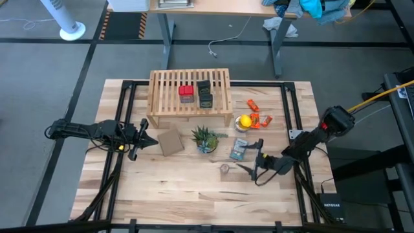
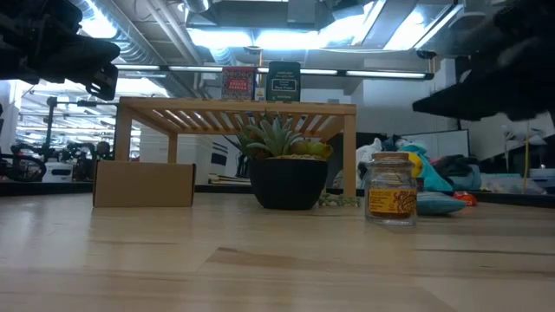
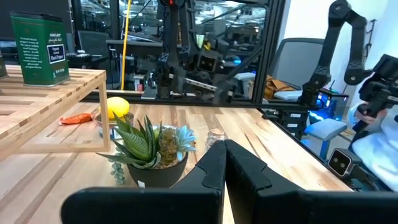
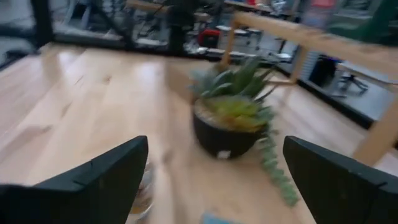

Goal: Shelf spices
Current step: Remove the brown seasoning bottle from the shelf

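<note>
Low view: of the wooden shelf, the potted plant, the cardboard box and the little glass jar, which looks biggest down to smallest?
1. shelf
2. potted plant
3. cardboard box, close to the plant
4. glass jar
The jar may sit nearer the camera, so its true size is unsure.

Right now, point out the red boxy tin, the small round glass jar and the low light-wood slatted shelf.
red boxy tin (image 1: 186, 91), high view, its top.
small round glass jar (image 2: 389, 189), low view, its label.
light-wood slatted shelf (image 1: 169, 97), high view, bare slats.

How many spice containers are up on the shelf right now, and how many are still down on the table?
3 on the shelf: the red tin and two dark tins, one behind the other. 1 still on the table: the small jar, just ahead of the open right gripper.
</note>
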Available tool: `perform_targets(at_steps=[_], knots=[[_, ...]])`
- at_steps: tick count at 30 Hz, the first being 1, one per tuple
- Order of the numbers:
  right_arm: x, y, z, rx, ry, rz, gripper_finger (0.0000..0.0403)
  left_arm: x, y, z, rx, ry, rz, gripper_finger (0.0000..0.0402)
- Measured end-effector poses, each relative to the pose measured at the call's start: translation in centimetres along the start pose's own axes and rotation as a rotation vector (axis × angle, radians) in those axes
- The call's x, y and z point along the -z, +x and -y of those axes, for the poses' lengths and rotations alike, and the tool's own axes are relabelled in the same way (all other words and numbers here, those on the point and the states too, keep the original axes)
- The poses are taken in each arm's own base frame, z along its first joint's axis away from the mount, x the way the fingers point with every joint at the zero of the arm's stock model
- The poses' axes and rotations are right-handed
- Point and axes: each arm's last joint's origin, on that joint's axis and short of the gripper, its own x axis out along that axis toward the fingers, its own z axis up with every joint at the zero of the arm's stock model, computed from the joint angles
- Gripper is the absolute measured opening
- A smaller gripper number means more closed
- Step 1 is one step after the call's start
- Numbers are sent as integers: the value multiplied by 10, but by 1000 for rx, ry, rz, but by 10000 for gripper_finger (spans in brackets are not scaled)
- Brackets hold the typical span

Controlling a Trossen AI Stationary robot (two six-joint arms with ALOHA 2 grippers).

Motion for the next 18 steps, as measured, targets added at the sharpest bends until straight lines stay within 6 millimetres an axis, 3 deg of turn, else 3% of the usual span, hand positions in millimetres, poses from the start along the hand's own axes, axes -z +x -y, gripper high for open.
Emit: perform_targets(at_steps=[6, 13, 18], knots=[[-16, 5, 17, 1, 79, 51, 378, -4, 0, 0, 4, -57, 45, 0], [-25, 11, 30, 52, 98, 81, 378, -28, -4, 0, -46, 77, 293, 0], [-25, 16, 33, -24, 93, 79, 379, -19, 0, -3, -126, 32, 202, 0]])
